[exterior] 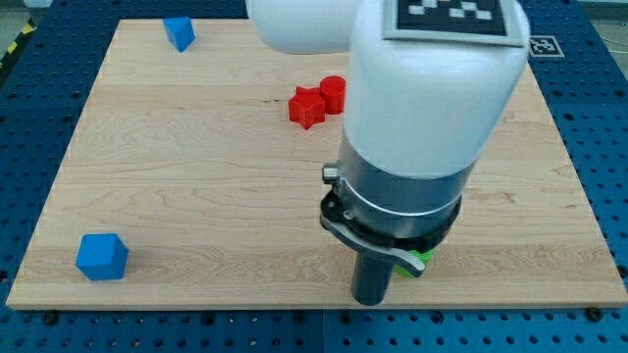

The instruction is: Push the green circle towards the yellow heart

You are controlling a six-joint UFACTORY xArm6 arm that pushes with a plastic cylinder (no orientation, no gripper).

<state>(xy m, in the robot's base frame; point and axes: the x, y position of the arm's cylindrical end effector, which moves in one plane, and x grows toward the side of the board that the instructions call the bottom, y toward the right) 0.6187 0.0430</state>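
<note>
On the worktop (196, 196), two blocks sit touching near the view's top centre: a star-shaped one (307, 107) with a cylinder (334, 93) just to its right. Another block (180, 32) lies at the top left, a cube (102, 257) at the bottom left. My tip (368, 298) rests near the bottom edge, a partly hidden block (416, 263) just to its right.

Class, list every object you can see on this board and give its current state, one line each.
Green block: mostly hidden behind the arm, only a sliver shows.
Red star: resting, touching the red cylinder.
Red cylinder: upright, partly behind the arm.
Blue block at the view's top: resting alone.
Blue cube: resting alone, bottom left.
My tip: beside the green block.
Yellow heart: not visible.
</note>
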